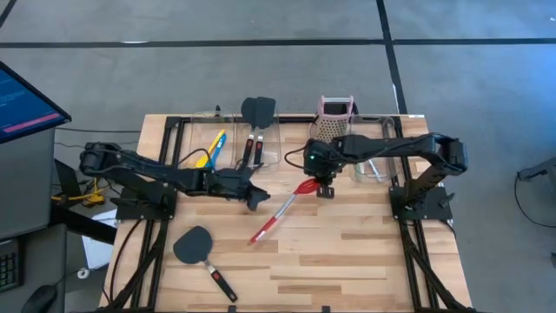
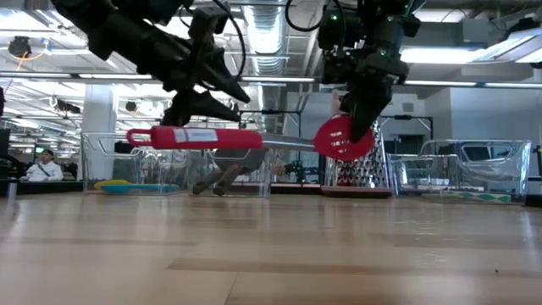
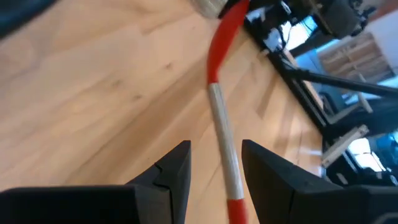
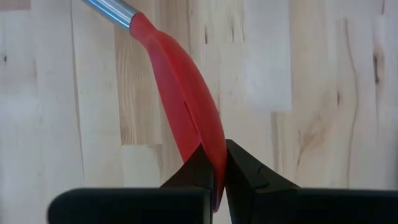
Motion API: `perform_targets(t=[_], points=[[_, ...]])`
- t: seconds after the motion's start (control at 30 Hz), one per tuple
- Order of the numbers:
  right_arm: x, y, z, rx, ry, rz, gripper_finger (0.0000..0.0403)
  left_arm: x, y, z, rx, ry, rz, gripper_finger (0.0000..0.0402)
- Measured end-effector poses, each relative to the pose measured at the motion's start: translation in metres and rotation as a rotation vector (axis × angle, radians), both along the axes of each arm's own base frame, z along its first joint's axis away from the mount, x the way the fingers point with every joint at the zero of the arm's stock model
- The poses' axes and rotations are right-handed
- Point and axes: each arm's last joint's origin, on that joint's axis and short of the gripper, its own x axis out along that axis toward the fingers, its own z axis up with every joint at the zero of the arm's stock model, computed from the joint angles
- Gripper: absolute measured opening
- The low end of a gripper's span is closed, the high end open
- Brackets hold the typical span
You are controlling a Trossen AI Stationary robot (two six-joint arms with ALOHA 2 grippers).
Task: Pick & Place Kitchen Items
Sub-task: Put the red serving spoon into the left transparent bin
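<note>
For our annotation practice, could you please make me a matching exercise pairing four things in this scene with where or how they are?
Things:
1. red spoon
2. black spatula
3. box grater
4. left gripper

Places or states:
A. lying alone on the table's near part
B. part open, with nothing between its fingers
C. standing at the table's far edge
D. lifted off the table, its bowl pinched by the right gripper

Pairs: 1-D, 2-A, 3-C, 4-B
</note>
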Motion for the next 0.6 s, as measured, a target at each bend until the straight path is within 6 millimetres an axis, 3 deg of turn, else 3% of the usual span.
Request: perform_targets(t=[0.33,0.6], points=[[0.002,0.0,0.002,-0.045,0.0,-0.01,0.0009,0.031,-0.003,-0.014,-0.037,0.053,-0.065,0.0127],[0.007,-0.001,0.012,-0.055,-0.033,-0.011,0.0009,0.039,-0.004,-0.03,-0.066,0.114,-0.108,0.0127]])
